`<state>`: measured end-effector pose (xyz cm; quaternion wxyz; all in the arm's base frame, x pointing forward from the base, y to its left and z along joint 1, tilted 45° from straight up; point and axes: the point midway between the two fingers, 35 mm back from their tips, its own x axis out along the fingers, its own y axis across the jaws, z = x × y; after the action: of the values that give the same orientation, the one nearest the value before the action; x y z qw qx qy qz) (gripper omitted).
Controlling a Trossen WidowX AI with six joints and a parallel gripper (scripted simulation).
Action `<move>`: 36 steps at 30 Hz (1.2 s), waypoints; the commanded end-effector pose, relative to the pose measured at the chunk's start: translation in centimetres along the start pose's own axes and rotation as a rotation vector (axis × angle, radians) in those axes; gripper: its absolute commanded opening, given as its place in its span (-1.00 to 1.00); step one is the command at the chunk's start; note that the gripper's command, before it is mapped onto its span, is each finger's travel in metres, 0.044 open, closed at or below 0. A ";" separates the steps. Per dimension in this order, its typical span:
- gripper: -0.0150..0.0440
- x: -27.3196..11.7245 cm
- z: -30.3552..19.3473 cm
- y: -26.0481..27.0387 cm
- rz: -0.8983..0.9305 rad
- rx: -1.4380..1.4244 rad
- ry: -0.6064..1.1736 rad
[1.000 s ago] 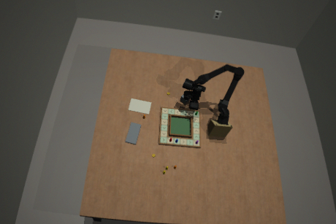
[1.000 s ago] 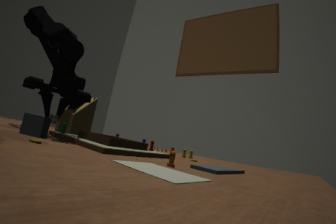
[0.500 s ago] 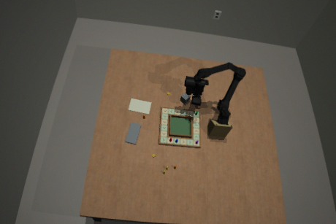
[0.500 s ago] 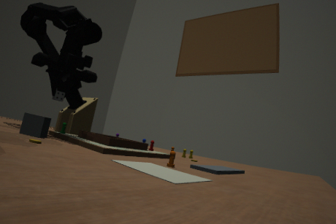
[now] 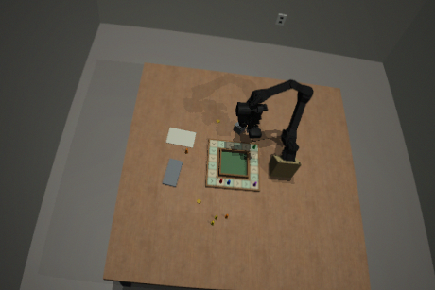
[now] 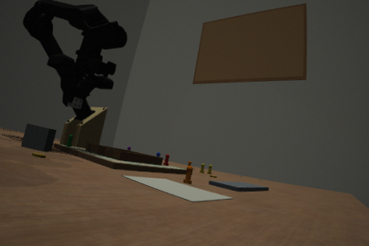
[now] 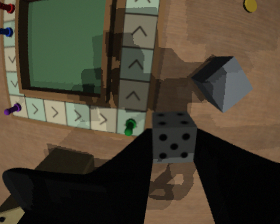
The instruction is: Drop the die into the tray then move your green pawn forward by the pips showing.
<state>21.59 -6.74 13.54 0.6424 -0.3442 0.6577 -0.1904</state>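
"Where do things stand?" asks the first.

"The gripper (image 6: pixel 76 101) (image 7: pixel 171 133) is clamped on the die (image 6: pixel 76 102) (image 7: pixel 174 137), held above the table beside the board (image 5: pixel 233 189) (image 6: pixel 116 166) (image 7: pixel 153 75). In the wrist view the tray (image 5: pixel 218 163) (image 6: pixel 132 156) (image 7: pixel 108 55) lies to the left, beyond the green pawn (image 5: pixel 254 146) (image 6: pixel 70 140) (image 7: pixel 130 126), which stands on a corner square."

"So the step in hand is carrying it over?"

"I'd judge so. The arm should travel high enough to pass above that pawn and the tray's wall, then centre the die over the green floor."

"And the grey block (image 5: pixel 239 127) (image 6: pixel 38 137) (image 7: pixel 222 84)?"

"It sits to the right of the board in that same view, so the fingers should move away from it without dipping."

"How should it let go?"

"From a modest height, both fingers parting evenly, so the die tumbles but stays inside. Too high, and it might hop out among the pawns. The pips facing the camera now shouldn't count; only the top after the roll."
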 end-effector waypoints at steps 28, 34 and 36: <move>-0.49 2.3 7.1 9.6 0.004 -1.011 -0.009; -0.49 2.9 7.9 11.9 0.001 -1.215 -0.008; -0.49 3.2 8.2 12.7 0.000 -1.283 -0.007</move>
<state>26.98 0.72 2.57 0.3368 -0.6474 0.6494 0.2138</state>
